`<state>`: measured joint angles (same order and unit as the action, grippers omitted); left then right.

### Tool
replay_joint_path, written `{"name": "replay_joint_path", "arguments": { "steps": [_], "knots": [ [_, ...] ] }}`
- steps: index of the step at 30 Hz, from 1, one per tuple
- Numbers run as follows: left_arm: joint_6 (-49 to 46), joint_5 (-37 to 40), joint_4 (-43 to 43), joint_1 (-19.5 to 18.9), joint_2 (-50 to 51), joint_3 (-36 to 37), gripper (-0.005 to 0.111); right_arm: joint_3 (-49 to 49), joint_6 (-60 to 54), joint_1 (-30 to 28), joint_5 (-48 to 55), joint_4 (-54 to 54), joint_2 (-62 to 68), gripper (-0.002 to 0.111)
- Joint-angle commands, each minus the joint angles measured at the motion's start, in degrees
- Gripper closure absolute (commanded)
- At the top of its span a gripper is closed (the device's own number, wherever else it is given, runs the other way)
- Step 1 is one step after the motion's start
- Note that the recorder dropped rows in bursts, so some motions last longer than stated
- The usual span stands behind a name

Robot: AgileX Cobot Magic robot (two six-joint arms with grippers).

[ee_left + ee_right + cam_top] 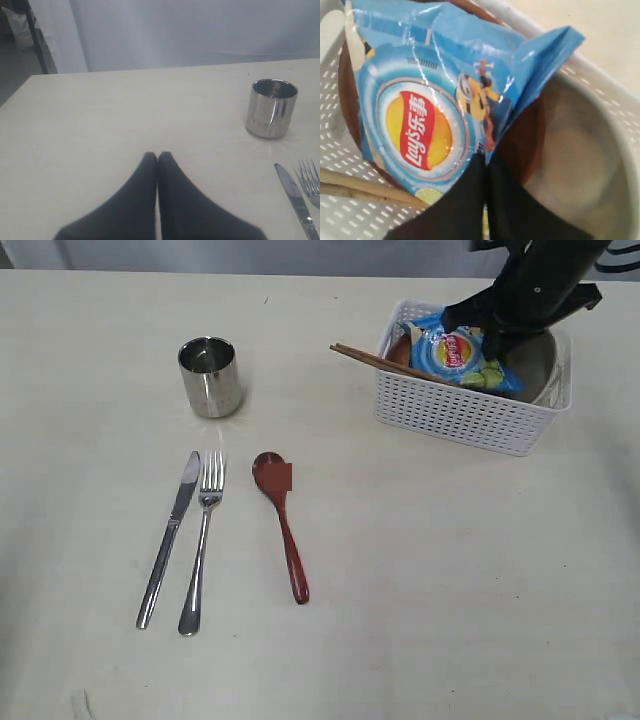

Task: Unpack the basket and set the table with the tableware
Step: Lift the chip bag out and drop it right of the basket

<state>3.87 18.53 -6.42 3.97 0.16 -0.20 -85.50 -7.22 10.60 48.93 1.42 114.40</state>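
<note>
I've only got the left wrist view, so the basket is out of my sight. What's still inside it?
Observer: Chopsticks, a brown plate, an off-white bowl and a blue chip bag sit in the basket.
Operator: Where's the right pincer?
Observer: Down in the basket, shut on the chip bag's edge.
Operator: Is the spoon out?
Observer: Yes, the red-brown spoon lies on the table beside the fork.

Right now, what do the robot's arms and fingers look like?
The right arm is black and rounded, with no cables visible. The left fingers are matte black, broad at the base and tapering to narrow rounded tips. The right fingers look the same.
</note>
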Motion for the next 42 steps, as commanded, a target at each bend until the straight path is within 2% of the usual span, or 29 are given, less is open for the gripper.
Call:
{"name": "replay_joint_path", "arguments": {
  "steps": [1, 12, 18, 21, 24, 29, 35, 38, 42],
  "knots": [
    [0.03, -0.03, 0.66, -0.11, -0.16, 0.20, 0.107, -0.40, -0.55, -0.29, -0.94, -0.18, -3.60, 0.109],
    [0.03, -0.03, 0.66, -0.11, -0.16, 0.20, 0.107, -0.40, -0.55, -0.29, -1.99, -0.41, -12.97, 0.109],
    [0.03, -0.03, 0.66, -0.11, -0.16, 0.20, 0.107, -0.40, -3.18, 0.54, -0.23, 4.93, -17.29, 0.109],
    [0.03, -0.03, 0.66, -0.11, -0.16, 0.20, 0.107, -0.40, -3.18, 0.91, 1.09, 4.34, -19.38, 0.109],
    [0.03, -0.03, 0.66, -0.11, -0.16, 0.20, 0.107, -0.40, -0.72, -0.18, 2.42, -1.42, -21.37, 0.109],
    [0.03, -0.03, 0.66, -0.11, -0.16, 0.20, 0.107, -0.40, 5.85, -7.03, 7.05, -9.81, -22.02, 0.109],
    [0.03, -0.03, 0.66, -0.11, -0.16, 0.20, 0.107, 3.34, 7.52, -18.29, 8.15, -10.77, -22.13, 0.109],
    [0.03, -0.03, 0.66, -0.11, -0.16, 0.20, 0.107, 8.18, 8.87, -23.00, 6.04, -10.77, -22.13, 0.109],
    [0.03, -0.03, 0.66, -0.11, -0.16, 0.20, 0.107, 14.96, 9.79, -26.56, 1.33, -9.52, -22.13, 0.109]
  ]
}}
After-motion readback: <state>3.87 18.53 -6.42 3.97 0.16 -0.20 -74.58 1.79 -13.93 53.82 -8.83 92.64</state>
